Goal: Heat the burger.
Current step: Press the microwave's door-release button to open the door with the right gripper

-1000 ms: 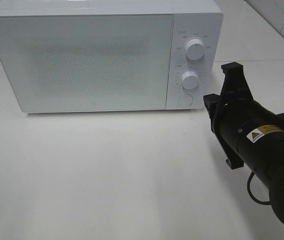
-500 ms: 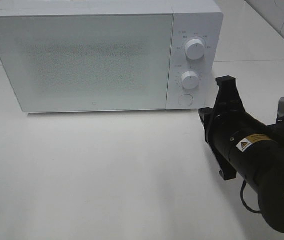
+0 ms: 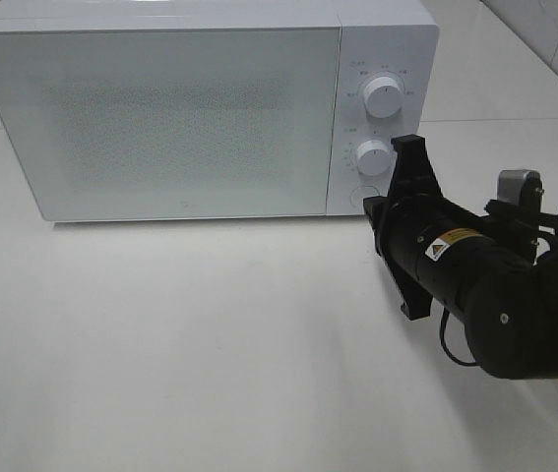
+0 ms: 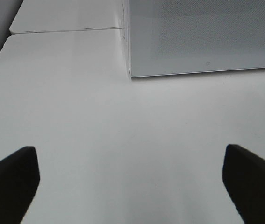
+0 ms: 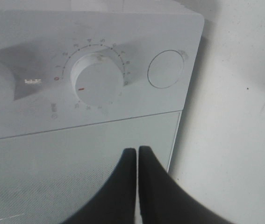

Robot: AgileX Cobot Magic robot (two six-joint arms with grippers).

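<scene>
The burger is not in view. The white microwave (image 3: 170, 118) stands at the back of the table with its door closed; nothing shows through the frosted door. My right gripper (image 3: 375, 211) is shut and empty, its tips close in front of the lower right corner of the control panel. In the right wrist view the shut tips (image 5: 137, 150) point at the door's edge, beside the lower knob (image 5: 98, 79) and the round button (image 5: 166, 69). My left gripper (image 4: 128, 154) is open and empty above the table, back from the microwave's left front corner (image 4: 202, 37).
The control panel has an upper knob (image 3: 384, 97) and a lower knob (image 3: 373, 156). The white table (image 3: 180, 334) spreads in front of the microwave. The right arm's black body (image 3: 495, 295) fills the right side. A tiled wall is at the back right.
My right arm has moved left and toward the microwave, bringing the shut gripper up to the lower part of the control panel. The microwave has not changed.
</scene>
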